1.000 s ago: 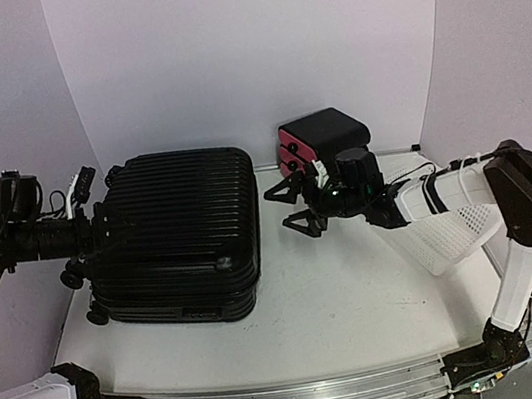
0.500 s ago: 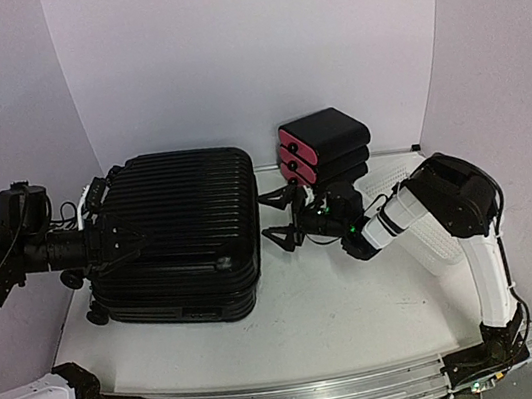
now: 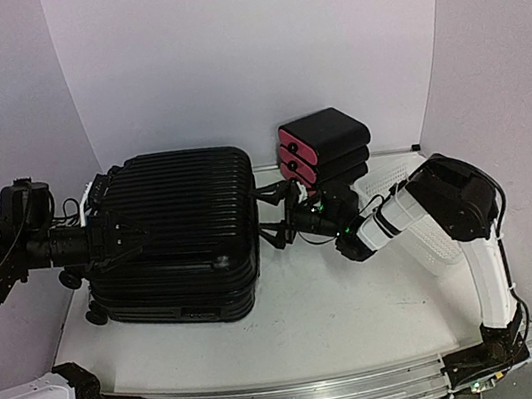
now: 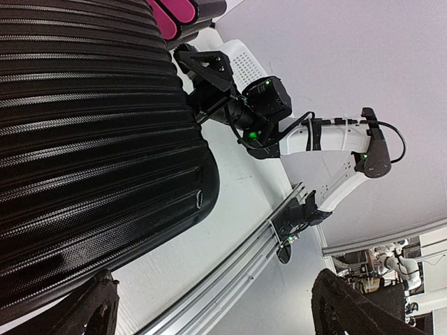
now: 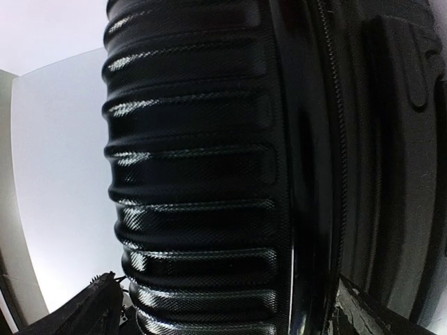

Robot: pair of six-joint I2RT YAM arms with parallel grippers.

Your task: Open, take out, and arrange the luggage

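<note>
The luggage (image 3: pixel 175 234) lies flat and shut but unzipped on the table (image 3: pixel 362 296). It sits directly beneath the left hand (image 3: pixel 130 238) and right in front of the right hand (image 3: pixel 271 217). Both hands are spread wide and neither holds anything.

Opening looks like the step in hand. The right hand faces the ribbed side wall with the zipper seam (image 5: pixel 334 139) just ahead of its fingertips. To my eye it should catch the lid's edge first. Then it should lift the lid up. The left hand would do well to steady the shell below it so the case does not slide.

By count I see one piece of luggage and two hands. Behind the right hand is one stack of black boxes (image 3: pixel 327 139) showing three pink fronts. Beside its arm is one white basket (image 3: pixel 392 175).
</note>
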